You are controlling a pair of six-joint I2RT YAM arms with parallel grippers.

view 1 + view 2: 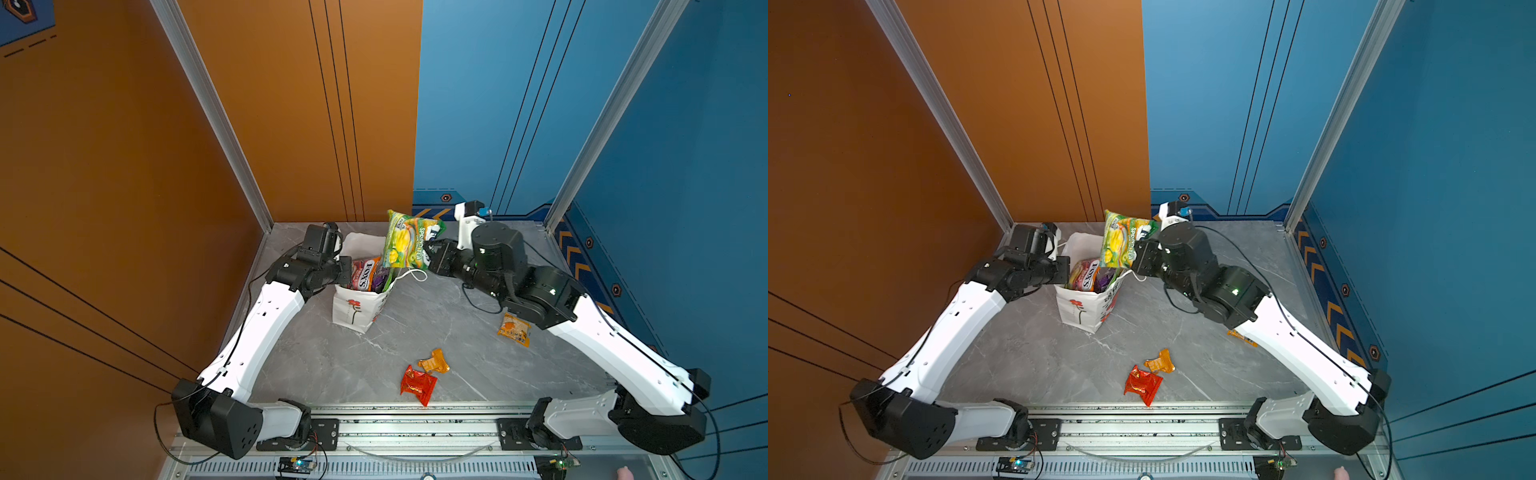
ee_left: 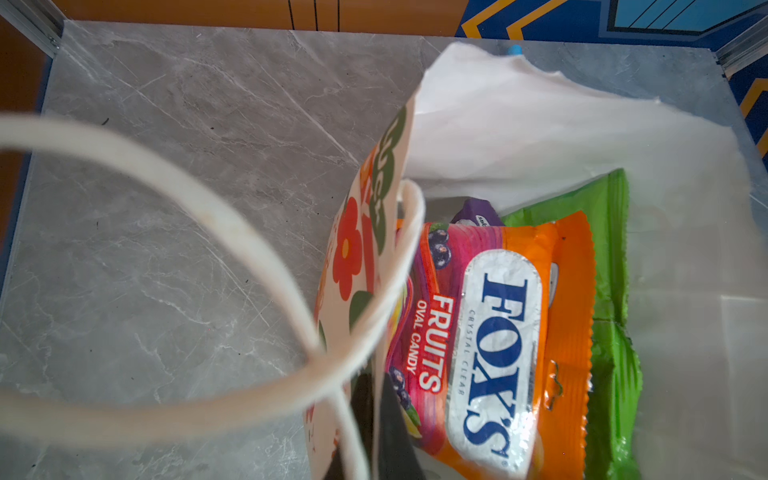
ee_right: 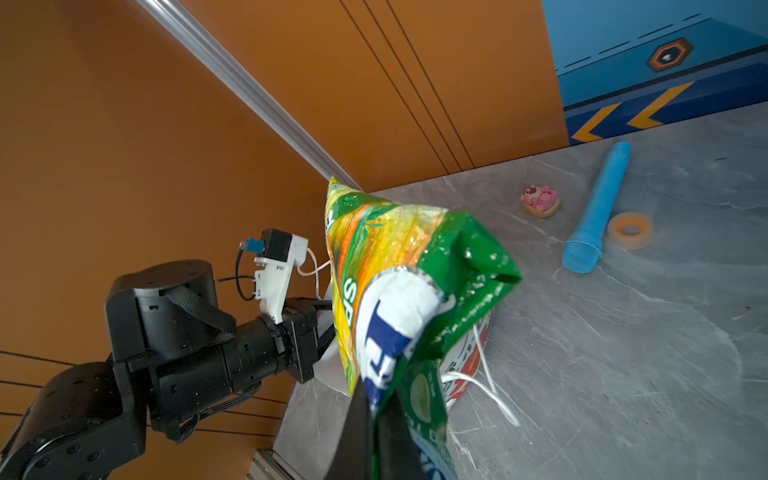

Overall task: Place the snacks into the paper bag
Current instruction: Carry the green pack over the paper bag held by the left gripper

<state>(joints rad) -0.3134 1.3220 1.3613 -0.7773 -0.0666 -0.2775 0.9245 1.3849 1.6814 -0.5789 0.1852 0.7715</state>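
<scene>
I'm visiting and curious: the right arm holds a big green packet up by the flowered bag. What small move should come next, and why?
Probably ease the green packet down into the mouth of the paper bag. The right pincer holds it raised at the mouth's edge, the left pincer grips the rim, holding it open, and space seems left beside the FOX'S packet.

Orange packet (image 1: 1241, 338) mostly hidden under the right arm (image 1: 1308, 357) — cord handle (image 2: 208, 212) blurred.
</scene>
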